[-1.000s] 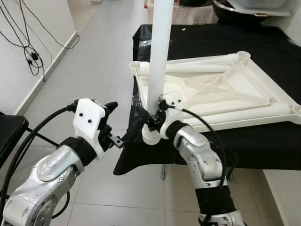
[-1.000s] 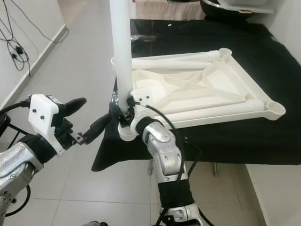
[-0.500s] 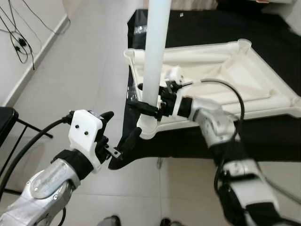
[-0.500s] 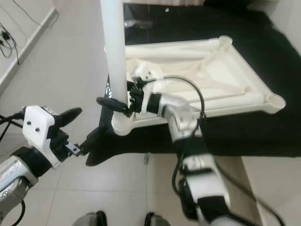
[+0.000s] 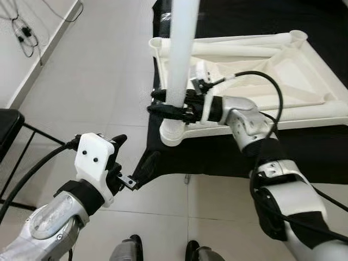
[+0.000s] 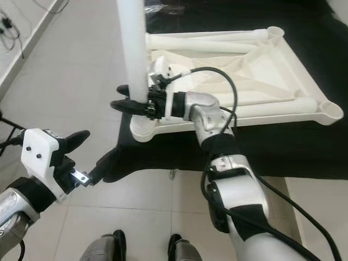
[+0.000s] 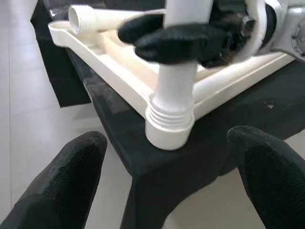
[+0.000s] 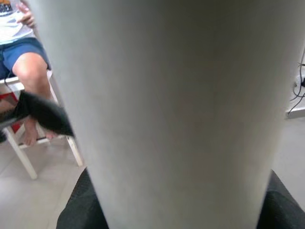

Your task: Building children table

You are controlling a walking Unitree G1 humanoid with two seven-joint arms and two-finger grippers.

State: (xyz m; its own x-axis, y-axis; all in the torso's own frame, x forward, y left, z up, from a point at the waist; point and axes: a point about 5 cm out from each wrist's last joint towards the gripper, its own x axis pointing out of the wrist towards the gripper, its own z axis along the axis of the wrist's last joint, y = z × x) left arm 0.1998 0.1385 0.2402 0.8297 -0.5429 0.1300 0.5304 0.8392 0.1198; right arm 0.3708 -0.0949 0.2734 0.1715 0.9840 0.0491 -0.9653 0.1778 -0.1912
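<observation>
Head stereo pair looks down at table leg (image 5: 181, 51); wrist cams close in on same leg.

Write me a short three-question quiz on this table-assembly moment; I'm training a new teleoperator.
1. True or false: the right pincer is clamped on the upright white table leg.
2. Where does the leg's threaded end sit? A) in the corner socket of the upturned tabletop B) on the floor C) in the left pincer
3. Fill in: the left pincer's fingers are ____.

Key: 1 true; 2 A; 3 open, holding nothing.
</observation>
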